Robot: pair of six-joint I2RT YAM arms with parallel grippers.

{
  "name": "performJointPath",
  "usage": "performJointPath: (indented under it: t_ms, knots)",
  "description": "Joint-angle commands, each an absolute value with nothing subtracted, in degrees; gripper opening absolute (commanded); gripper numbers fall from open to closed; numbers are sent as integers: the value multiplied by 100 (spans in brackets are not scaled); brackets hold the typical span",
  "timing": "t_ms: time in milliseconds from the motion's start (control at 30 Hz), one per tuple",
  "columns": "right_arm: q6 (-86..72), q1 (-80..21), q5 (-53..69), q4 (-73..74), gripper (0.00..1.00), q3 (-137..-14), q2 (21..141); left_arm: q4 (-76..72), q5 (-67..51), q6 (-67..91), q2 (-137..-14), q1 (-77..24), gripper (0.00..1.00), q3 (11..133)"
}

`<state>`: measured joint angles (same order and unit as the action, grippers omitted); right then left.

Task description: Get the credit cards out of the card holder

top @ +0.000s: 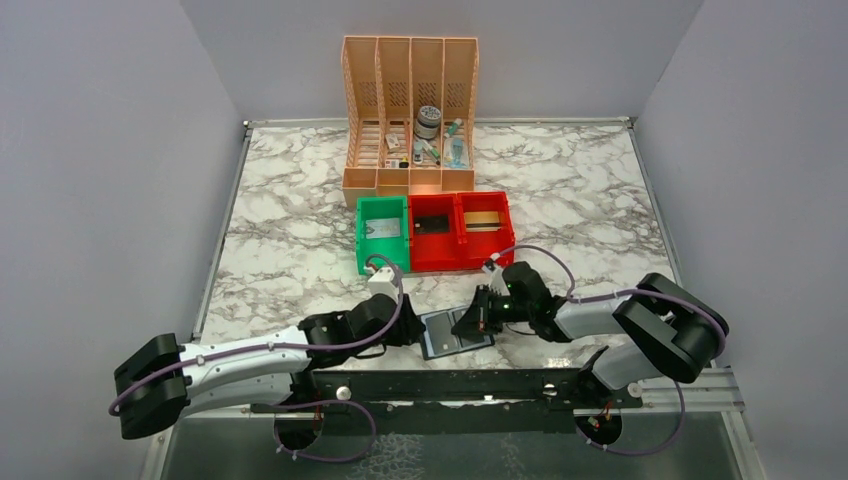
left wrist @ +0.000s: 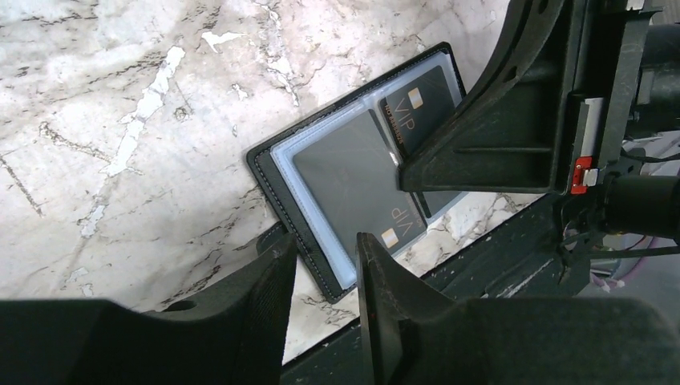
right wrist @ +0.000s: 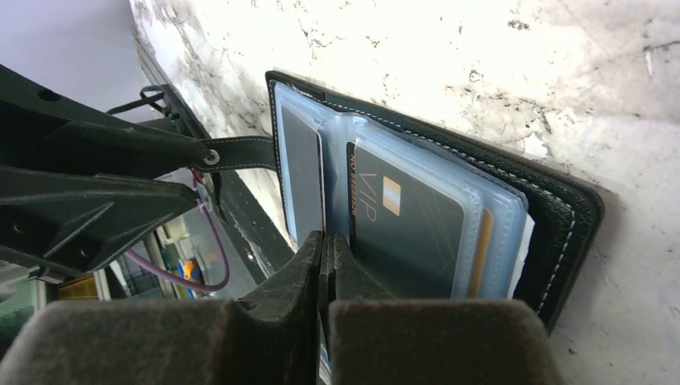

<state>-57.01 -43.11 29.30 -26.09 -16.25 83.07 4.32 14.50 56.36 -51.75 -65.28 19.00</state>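
Top external view: a small flat black leather card holder [top: 440, 338] is seen lying open on the white marble tabletop [top: 300, 230], close to the near edge, between the two hands. Dark grey plastic credit cards [right wrist: 409, 224] marked VIP are tucked in its pale blue sleeves. The left hand [left wrist: 325, 245] is loosened, with a gap between its fingers, and nothing is gripped. The short black tab [right wrist: 240, 150] lies right at its tips. The right hand [right wrist: 322, 249] is squeezed shut at a sleeve edge; whether a card is pinched cannot be told. If a pull is made now, the whole card holder could be dragged along, because it is not held down. A sleeve could be tugged instead of a card.
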Motion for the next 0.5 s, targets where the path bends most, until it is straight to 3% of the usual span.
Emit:
performJointPath:
  t_ms: [0, 233, 467]
  knots:
    - [-6050, -4307, 2888, -3207, 1, -1539, 8346, 285, 1225, 5380, -5383, -6546, 36, 2210]
    - [-5985, -4307, 2811, -2977, 1, -1582, 8300, -117, 971, 5151, -6313, -6548, 35, 2613]
    - [-5912, -4307, 3018, -2993, 6, -1627, 8396, 378, 1085, 5245, -7312, -6548, 6, 2797]
